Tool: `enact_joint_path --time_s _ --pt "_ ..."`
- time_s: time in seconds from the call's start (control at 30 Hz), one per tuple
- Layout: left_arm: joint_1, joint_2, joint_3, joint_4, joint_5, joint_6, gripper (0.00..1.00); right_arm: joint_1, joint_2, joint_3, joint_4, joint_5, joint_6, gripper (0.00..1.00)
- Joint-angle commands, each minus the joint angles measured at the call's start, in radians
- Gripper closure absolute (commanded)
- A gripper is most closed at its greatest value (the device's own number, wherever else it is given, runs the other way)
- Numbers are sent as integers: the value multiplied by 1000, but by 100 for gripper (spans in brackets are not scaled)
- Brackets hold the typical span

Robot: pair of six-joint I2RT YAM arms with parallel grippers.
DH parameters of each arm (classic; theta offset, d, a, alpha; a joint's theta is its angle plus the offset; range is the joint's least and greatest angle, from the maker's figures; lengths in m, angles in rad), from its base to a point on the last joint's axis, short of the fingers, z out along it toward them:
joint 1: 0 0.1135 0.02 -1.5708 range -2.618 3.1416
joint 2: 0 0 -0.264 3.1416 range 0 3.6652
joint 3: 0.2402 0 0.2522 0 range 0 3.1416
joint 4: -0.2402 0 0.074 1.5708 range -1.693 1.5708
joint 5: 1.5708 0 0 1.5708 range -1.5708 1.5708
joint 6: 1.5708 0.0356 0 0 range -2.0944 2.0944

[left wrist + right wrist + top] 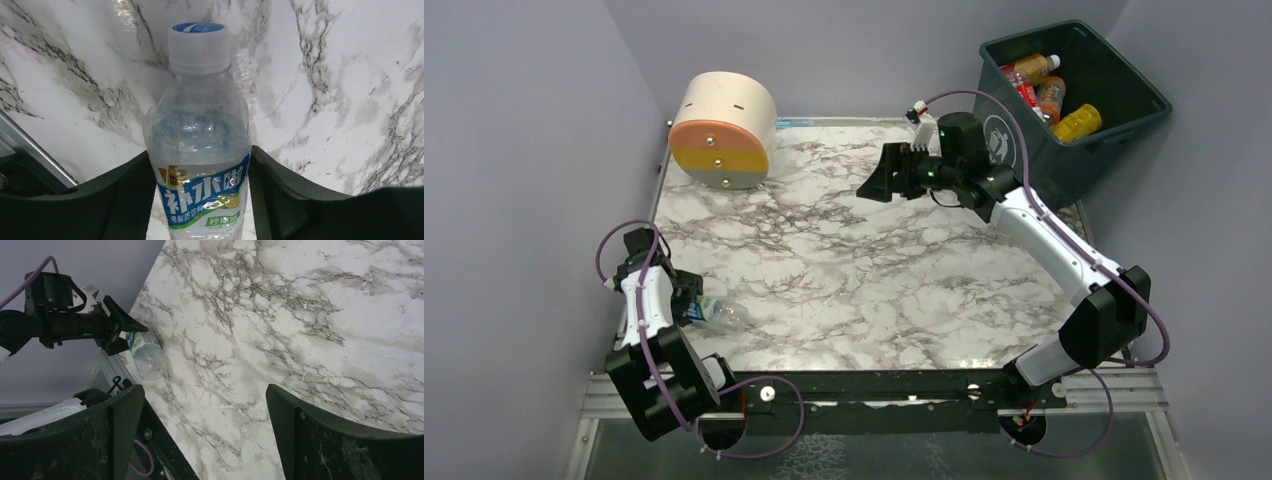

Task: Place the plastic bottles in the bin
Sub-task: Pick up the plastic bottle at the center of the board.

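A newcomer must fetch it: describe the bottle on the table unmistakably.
On the marble table, go to the near left corner, by the left tool. There lies a clear bottle, the only one outside the bin, with a blue-topped white cap.

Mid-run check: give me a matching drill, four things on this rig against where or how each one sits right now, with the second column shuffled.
1. clear plastic bottle with blue-and-white label
2. dark teal square plastic bin
3. cream cylinder with orange and green face
4. right gripper

A. on its side at the far left corner of the marble table
B. open, above the table's far side
C. between the fingers of the left gripper
D. past the far right corner, orange and yellow bottles inside

Pairs: 1-C, 2-D, 3-A, 4-B.
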Motion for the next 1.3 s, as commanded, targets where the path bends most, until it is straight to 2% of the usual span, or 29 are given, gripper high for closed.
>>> enact_joint_path --time_s 0.0,0.33,0.73,1.27 --pt "6 -10 -21 58 99 18 41 12 14 -6 37 1 -9 5" --pt "-45 -30 10 100 248 32 46 27 24 -7 47 -7 -2 5" --pt "-403 9 133 165 224 -63 46 43 24 -11 37 -28 -2 5" --pt "-707 81 267 270 192 -110 46 52 11 -94 62 -62 1 5"
